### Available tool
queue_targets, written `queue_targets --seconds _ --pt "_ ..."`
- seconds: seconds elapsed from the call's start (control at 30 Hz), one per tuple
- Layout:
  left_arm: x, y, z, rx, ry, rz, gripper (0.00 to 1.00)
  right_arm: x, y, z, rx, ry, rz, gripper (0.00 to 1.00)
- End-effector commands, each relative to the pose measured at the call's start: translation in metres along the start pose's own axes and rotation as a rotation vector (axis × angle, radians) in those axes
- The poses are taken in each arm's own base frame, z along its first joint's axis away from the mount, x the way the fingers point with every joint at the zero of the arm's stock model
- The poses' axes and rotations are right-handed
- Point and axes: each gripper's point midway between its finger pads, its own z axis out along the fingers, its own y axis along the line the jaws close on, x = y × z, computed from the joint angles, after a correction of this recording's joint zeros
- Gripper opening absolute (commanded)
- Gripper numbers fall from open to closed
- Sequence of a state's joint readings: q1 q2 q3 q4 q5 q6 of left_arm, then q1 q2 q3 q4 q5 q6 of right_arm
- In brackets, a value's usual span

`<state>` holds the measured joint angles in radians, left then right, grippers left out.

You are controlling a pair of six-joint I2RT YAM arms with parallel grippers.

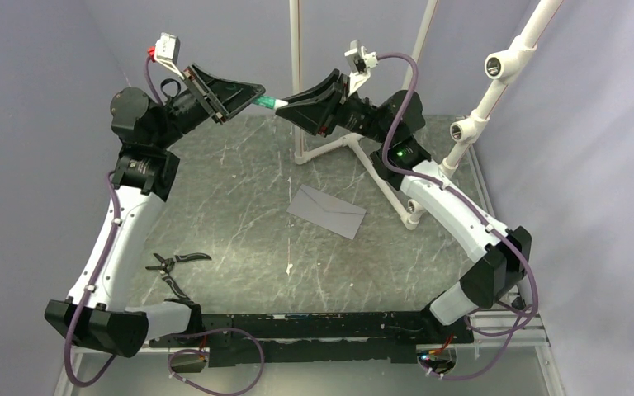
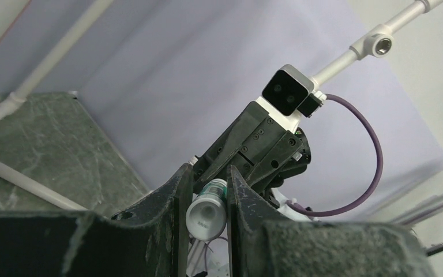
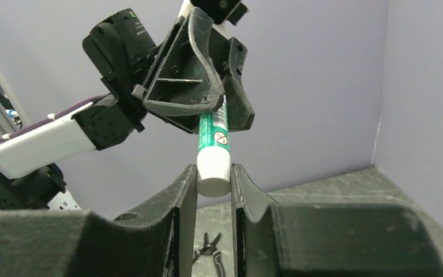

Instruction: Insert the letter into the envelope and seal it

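A green-and-white glue stick (image 1: 269, 102) hangs high above the table's back, held between both grippers. My left gripper (image 1: 252, 95) is shut on one white end, seen end-on between its fingers in the left wrist view as the glue stick (image 2: 206, 216). My right gripper (image 1: 293, 106) is shut on the other white end of the glue stick (image 3: 213, 151). The grey envelope (image 1: 327, 211) lies flat on the table, its flap down, under and apart from both grippers. The letter is not in view.
Black pliers (image 1: 173, 268) lie at the near left of the marbled table. A small white bit (image 1: 288, 267) sits in front of the envelope. A white pipe frame (image 1: 355, 157) stands at the back, one leg running past the envelope's right side.
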<state>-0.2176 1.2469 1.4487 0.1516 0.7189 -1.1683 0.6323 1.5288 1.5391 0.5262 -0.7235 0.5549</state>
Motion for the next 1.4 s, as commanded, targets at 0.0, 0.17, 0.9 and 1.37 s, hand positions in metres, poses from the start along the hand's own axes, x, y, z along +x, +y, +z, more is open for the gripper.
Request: queue_targets --seconds 0.0,0.17,0.9,1.37 --pt "0.091 0.057 0.003 -0.110 0.316 -0.094 0.02 -0.059 0.050 0.014 -0.114 -0.187 -0.005 0.00" --pt "0.104 0.075 -0.003 -0.162 0.330 -0.123 0.02 -0.078 0.043 0.005 -0.065 -0.277 0.012 0.00" --pt "0.146 0.104 -0.002 -0.162 0.482 -0.218 0.02 -0.055 0.037 0.018 -0.158 -0.140 0.043 0.00" --pt "0.088 0.090 0.002 -0.093 0.228 -0.549 0.02 0.009 -0.031 -0.014 0.187 0.087 -0.001 0.11"
